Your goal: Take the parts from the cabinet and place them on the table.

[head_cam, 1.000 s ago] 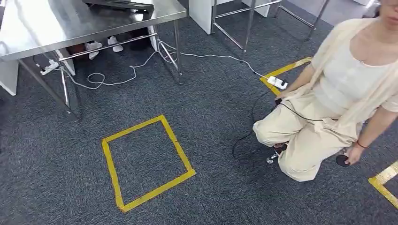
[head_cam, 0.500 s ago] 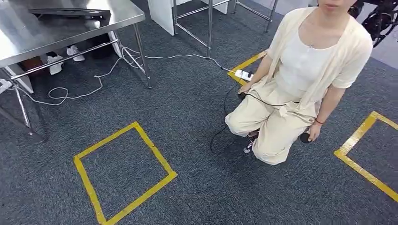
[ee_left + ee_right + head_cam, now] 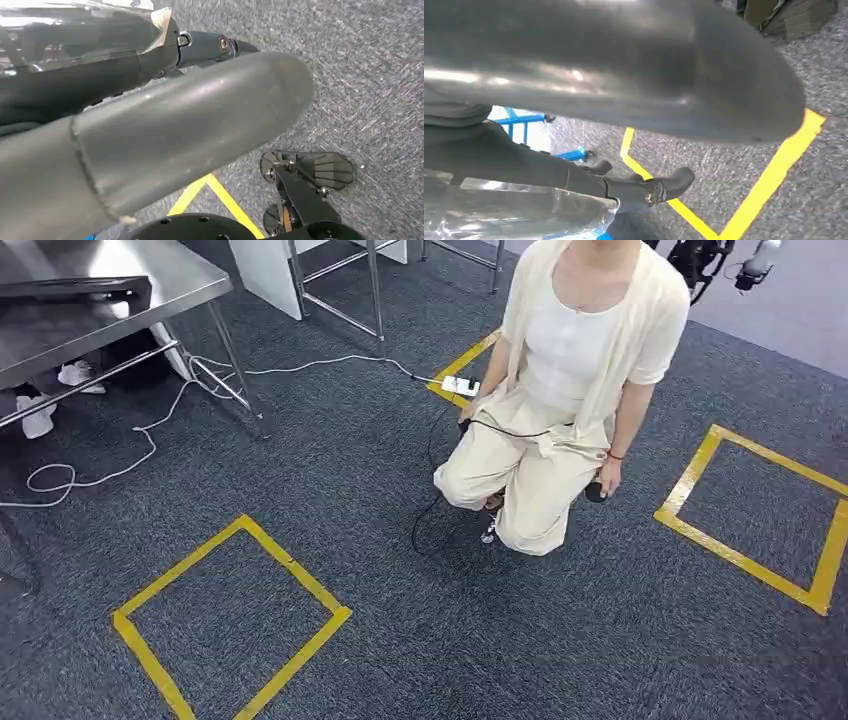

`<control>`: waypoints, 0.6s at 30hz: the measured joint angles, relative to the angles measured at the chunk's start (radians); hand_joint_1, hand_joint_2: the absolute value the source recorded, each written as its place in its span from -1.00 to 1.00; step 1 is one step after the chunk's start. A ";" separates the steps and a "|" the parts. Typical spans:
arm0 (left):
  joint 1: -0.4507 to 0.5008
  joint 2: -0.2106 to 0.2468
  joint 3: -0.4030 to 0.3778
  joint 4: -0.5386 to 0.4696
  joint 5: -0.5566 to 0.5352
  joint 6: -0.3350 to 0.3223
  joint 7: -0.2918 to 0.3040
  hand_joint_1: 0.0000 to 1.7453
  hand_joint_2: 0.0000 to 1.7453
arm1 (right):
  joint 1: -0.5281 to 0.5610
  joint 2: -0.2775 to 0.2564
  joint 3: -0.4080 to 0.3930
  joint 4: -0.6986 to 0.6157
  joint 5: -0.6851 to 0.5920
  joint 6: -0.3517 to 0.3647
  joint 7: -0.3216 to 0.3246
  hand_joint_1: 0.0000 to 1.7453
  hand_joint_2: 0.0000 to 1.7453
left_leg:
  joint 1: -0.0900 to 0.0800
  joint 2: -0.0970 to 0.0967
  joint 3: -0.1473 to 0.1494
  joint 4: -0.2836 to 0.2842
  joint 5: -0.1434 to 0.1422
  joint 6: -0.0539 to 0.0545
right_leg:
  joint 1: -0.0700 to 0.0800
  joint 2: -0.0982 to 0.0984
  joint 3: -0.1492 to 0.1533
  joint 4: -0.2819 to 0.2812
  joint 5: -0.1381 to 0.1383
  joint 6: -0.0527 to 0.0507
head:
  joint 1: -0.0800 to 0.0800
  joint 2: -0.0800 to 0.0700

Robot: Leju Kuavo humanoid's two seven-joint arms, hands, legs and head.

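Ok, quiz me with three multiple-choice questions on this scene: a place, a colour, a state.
1. Where is the white power strip? A on the steel table; B on the floor beside the person; C under the table.
2. Tape colour? A yellow; B red; C blue.
3. The person is: A lying flat; B standing straight; C crouched low.
Answers: B, the power strip lies on the carpet by the person; A, the tape square is yellow; C, the knees are bent.
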State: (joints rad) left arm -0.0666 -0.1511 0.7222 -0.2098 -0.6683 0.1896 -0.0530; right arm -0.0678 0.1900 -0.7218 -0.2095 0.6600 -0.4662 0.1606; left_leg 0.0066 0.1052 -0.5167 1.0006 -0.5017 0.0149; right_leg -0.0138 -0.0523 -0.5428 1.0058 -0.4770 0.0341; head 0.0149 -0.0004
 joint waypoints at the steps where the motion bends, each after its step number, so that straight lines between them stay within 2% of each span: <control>1: -0.002 0.000 0.000 0.000 -0.004 0.000 0.000 -1.00 -1.00 | 0.002 0.001 0.000 0.002 -0.002 0.000 0.004 -1.00 -1.00 | 0.002 0.007 0.002 0.000 0.001 -0.005 | 0.002 0.008 -0.009 0.001 0.000 -0.005 | 0.000 0.000; 2: -0.004 0.000 -0.001 0.000 -0.005 0.000 0.000 -1.00 -1.00 | 0.004 0.002 0.000 0.004 -0.002 0.000 0.008 -1.00 -1.00 | 0.004 0.015 0.005 -0.002 0.001 -0.009 | 0.005 0.016 -0.015 0.002 0.000 -0.009 | 0.002 0.000; 3: -0.005 0.000 -0.002 0.000 -0.006 0.000 0.000 -1.00 -1.00 | 0.006 0.002 0.000 0.005 -0.002 0.000 0.010 -1.00 -1.00 | 0.006 0.020 0.006 0.000 -0.003 -0.017 | -0.004 0.027 -0.008 -0.004 0.006 -0.019 | 0.001 0.000; 4: -0.004 0.000 -0.003 0.000 -0.010 0.000 0.000 -1.00 -1.00 | 0.009 0.005 0.000 0.006 -0.001 0.000 0.010 -1.00 -1.00 | 0.013 -0.026 0.001 0.019 -0.022 -0.026 | -0.011 0.037 -0.003 -0.005 0.009 -0.023 | 0.000 0.000; 5: -0.003 0.000 -0.007 0.000 -0.011 0.000 0.000 -1.00 -1.00 | 0.009 0.005 0.000 0.006 0.003 0.000 0.010 -1.00 -1.00 | 0.014 -0.068 -0.019 0.070 -0.062 -0.027 | -0.011 0.042 -0.006 -0.005 0.013 -0.034 | -0.004 0.000; 6: -0.001 0.000 -0.008 0.001 -0.011 0.000 0.000 -1.00 -1.00 | 0.007 0.007 0.000 0.006 0.005 0.000 0.010 -1.00 -1.00 | 0.015 -0.088 -0.052 0.142 -0.106 -0.028 | -0.010 0.051 -0.009 -0.005 0.016 -0.039 | -0.004 0.000; 7: 0.002 0.000 -0.009 0.003 -0.012 0.000 0.000 -1.00 -1.00 | 0.007 0.008 0.000 0.007 0.005 0.000 0.010 -1.00 -1.00 | 0.015 -0.098 -0.088 0.221 -0.143 -0.030 | -0.007 0.062 -0.013 -0.004 0.018 -0.043 | -0.003 0.000; 8: 0.004 0.000 -0.009 0.004 -0.012 0.000 0.000 -1.00 -1.00 | 0.007 0.009 0.000 0.007 0.005 0.000 0.010 -1.00 -1.00 | 0.015 -0.101 -0.117 0.282 -0.163 -0.031 | -0.004 0.074 -0.016 -0.003 0.019 -0.043 | -0.005 0.000; 9: 0.007 0.001 -0.010 0.004 -0.013 0.001 0.000 -1.00 -1.00 | 0.009 0.009 0.000 0.008 0.003 0.000 0.010 -1.00 -1.00 | 0.015 -0.103 -0.127 0.303 -0.157 -0.031 | -0.003 0.087 -0.016 -0.003 0.021 -0.045 | -0.003 0.000; 10: 0.009 0.001 -0.010 0.004 -0.015 0.002 0.000 -1.00 -1.00 | 0.011 0.009 0.000 0.008 0.000 0.000 0.007 -1.00 -1.00 | 0.015 -0.103 -0.115 0.274 -0.128 -0.029 | -0.003 0.099 -0.016 -0.002 0.021 -0.045 | -0.004 0.000; 12: 0.009 0.001 -0.013 0.004 -0.025 0.005 0.000 -1.00 -1.00 | 0.012 0.009 0.000 0.008 -0.010 0.000 0.002 -1.00 -1.00 | 0.017 -0.118 -0.043 0.124 -0.037 -0.023 | -0.003 0.126 -0.015 0.002 0.023 -0.042 | -0.004 0.000; 13: 0.009 0.001 -0.016 0.004 -0.026 0.006 0.000 -1.00 -1.00 | 0.011 0.010 -0.001 0.008 -0.013 0.000 0.000 -1.00 -1.00 | 0.021 -0.161 -0.005 0.043 -0.005 -0.019 | -0.003 0.139 -0.017 0.004 0.023 -0.040 | -0.004 0.000; 14: 0.009 0.001 -0.018 0.004 -0.026 0.007 0.000 -1.00 -1.00 | 0.010 0.011 -0.001 0.008 -0.014 0.000 -0.001 -1.00 -1.00 | 0.022 -0.197 0.005 0.019 -0.021 -0.014 | 0.007 0.145 -0.021 0.008 0.025 -0.035 | -0.004 0.000; 15: 0.009 0.001 -0.018 0.004 -0.026 0.007 -0.001 -1.00 -1.00 | 0.006 0.012 -0.001 0.008 -0.016 0.000 -0.001 -1.00 -1.00 | 0.020 -0.185 0.003 0.015 -0.019 -0.013 | 0.005 0.160 -0.029 0.008 0.029 -0.028 | -0.001 0.000; 16: 0.009 0.001 -0.019 0.004 -0.026 0.007 -0.001 -1.00 -1.00 | 0.006 0.012 -0.001 0.008 -0.018 -0.001 -0.001 -1.00 -1.00 | 0.014 -0.176 0.001 0.015 -0.018 -0.008 | 0.003 0.167 -0.034 0.005 0.033 -0.020 | -0.003 0.000; 17: 0.008 0.001 -0.019 0.004 -0.026 0.006 -0.001 -1.00 -1.00 | 0.008 0.013 -0.003 0.008 -0.021 -0.002 -0.001 -1.00 -1.00 | 0.008 -0.165 0.002 0.015 -0.015 0.001 | -0.002 0.179 -0.036 0.001 0.038 -0.011 | -0.003 0.000; 18: 0.008 0.000 -0.020 0.004 -0.026 0.006 -0.001 -1.00 -1.00 | 0.011 0.013 -0.004 0.008 -0.023 -0.002 -0.001 -1.00 -1.00 | 0.008 -0.152 0.005 0.005 -0.007 0.011 | 0.002 0.189 -0.052 -0.001 0.043 -0.003 | -0.004 0.000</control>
State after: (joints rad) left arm -0.0590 -0.1507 0.7023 -0.2056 -0.6943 0.1961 -0.0542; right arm -0.0569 0.2026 -0.7256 -0.2014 0.6374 -0.4677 0.1598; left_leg 0.0147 -0.0465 -0.5120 1.0053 -0.5090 0.0258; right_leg -0.0122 0.1371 -0.5947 1.0045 -0.4345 0.0311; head 0.0111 -0.0004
